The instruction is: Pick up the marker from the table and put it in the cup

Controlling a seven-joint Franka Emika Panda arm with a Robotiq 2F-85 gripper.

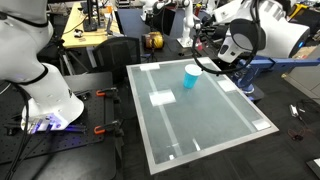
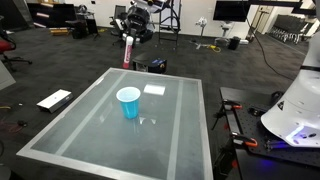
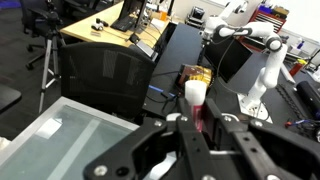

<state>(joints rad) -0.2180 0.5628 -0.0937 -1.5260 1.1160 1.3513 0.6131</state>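
Carrying is the step I judge to be in hand: the gripper (image 2: 130,38) is pinching the marker (image 2: 128,52) near its upper end, and the reddish stick hangs down from the jaws, high in the air and clear of the worktop (image 2: 170,130), so the pick-up looks done and the drop-off is not yet made. In the wrist view the marker (image 3: 195,98) stands between the two dark fingers (image 3: 225,135) with its pale end pointing away from the camera. The cup (image 2: 128,102) stands upright on the worktop with its mouth open to the top, below the gripper and well apart from it; in an exterior view the cup (image 1: 191,76) sits near the edge closest to the arm. For the next move I would bring the marker over the middle of the cup's mouth, keep it close to vertical, lower until its tip is inside the rim, and only then spread the jaws; the cup looks light, so a touch on its wall could tip it. By my count there is one marker, one cup and one gripper; the white tape patches on the worktop are several, too small to count with confidence
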